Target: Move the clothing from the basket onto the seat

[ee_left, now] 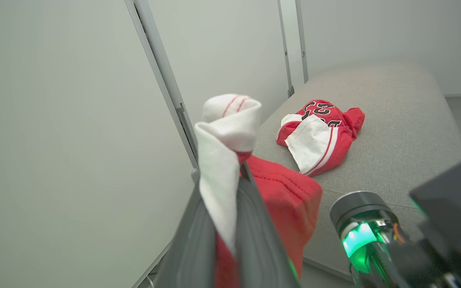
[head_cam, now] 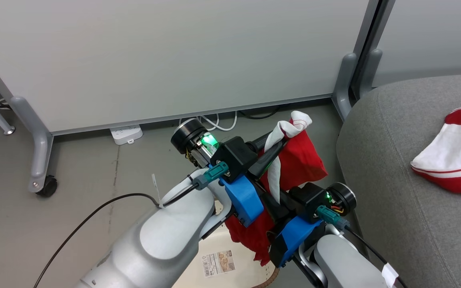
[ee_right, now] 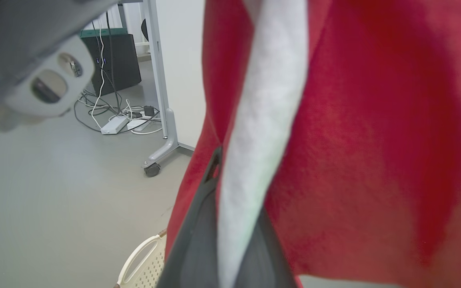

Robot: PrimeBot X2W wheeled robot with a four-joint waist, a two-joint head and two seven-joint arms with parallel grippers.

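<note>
Up in the air at the centre of the head view: a red garment [head_cam: 300, 162] with a white striped cuff on top, lifted clear of the basket [head_cam: 210, 244] and not yet over the seat [head_cam: 394, 216]. Pinched twice over. Clenched high on the white band by the left gripper [head_cam: 277, 145], plain in the left wrist view with fabric squeezed between the dark fingers [ee_left: 258, 240]. Clenched lower on the same cloth by the right gripper [head_cam: 280, 202], a white strip running down between its own fingers in the right wrist view.

Probably a hand-over, to pass the soft fabric from the left gripper to the right.

Below, at bottom centre of the head view, the cream basket again, with a sticker [head_cam: 219, 262] on its bare inside. Cannot tell whether more clothing lies hidden under the arms.

Off to the right edge, lying on the grey seat, a red-and-white jersey [head_cam: 458, 160], black-and-white numbers up in the left wrist view. Already where it belongs.

Looks like mid-task: next, the left claw lets go while the right one keeps its hold. Worth watching the red tail hanging low near the basket.

Behind, across the upper frame, a white partition panel [head_cam: 174, 60], with a castor [head_cam: 47, 186] at lower left and a power strip [head_cam: 125, 134] on the floor.
</note>
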